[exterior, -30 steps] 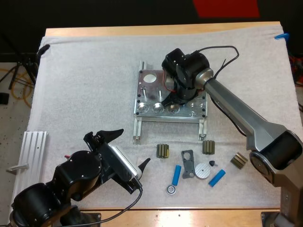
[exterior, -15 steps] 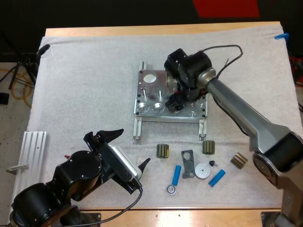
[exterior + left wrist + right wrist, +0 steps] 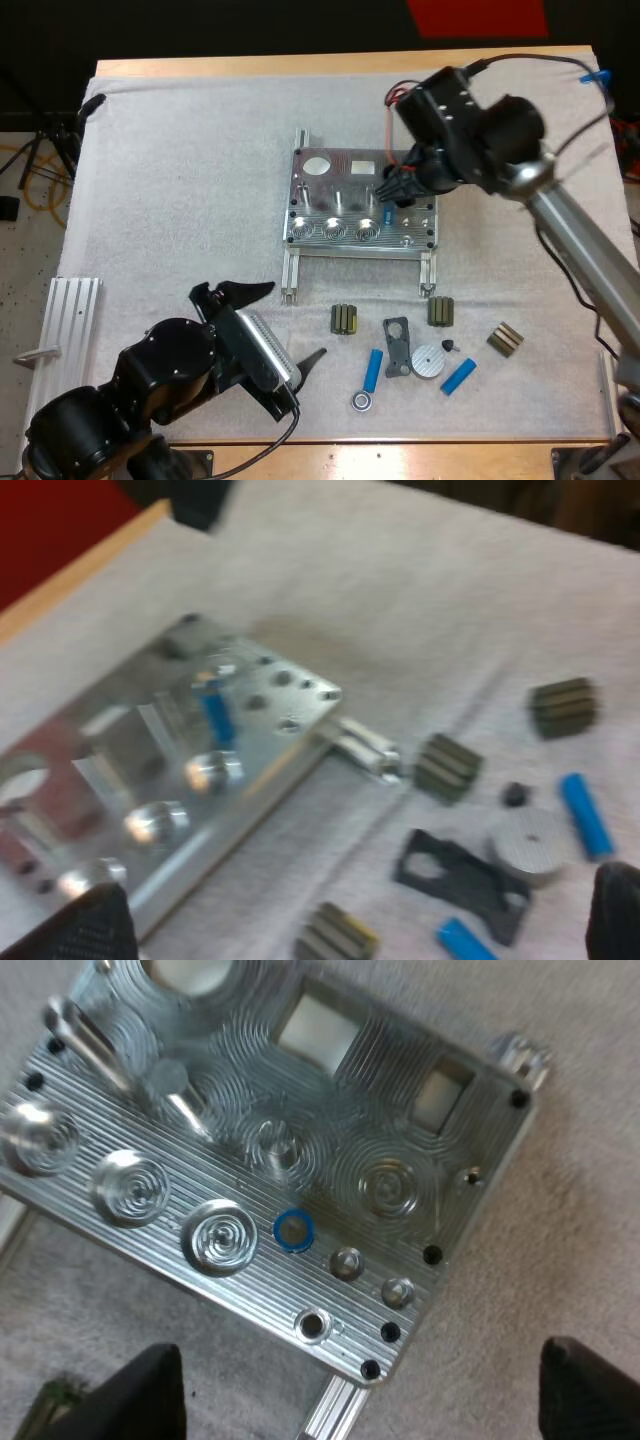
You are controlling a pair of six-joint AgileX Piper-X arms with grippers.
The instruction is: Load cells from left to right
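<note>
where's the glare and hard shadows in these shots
high view: bright glints on the round recesses along the near edge of the metal fixture; left wrist view: the same spots flare white; right wrist view: even light, machined rings shine softly, no hard shadows

Upright blue cylinder [image 3: 214, 712] in metal fixture [image 3: 150, 770]; dark parts [image 3: 447, 767] beside.

Silver metal fixture plate [image 3: 400, 1130]: concentric-ring and parallel-line milling pattern. Bright blue cylinders [image 3: 372, 369], dark olive ribbed blocks [image 3: 344, 320], black flat bracket [image 3: 397, 345]. White cloth mat [image 3: 180, 160], tan wooden worktop [image 3: 330, 64].
</note>
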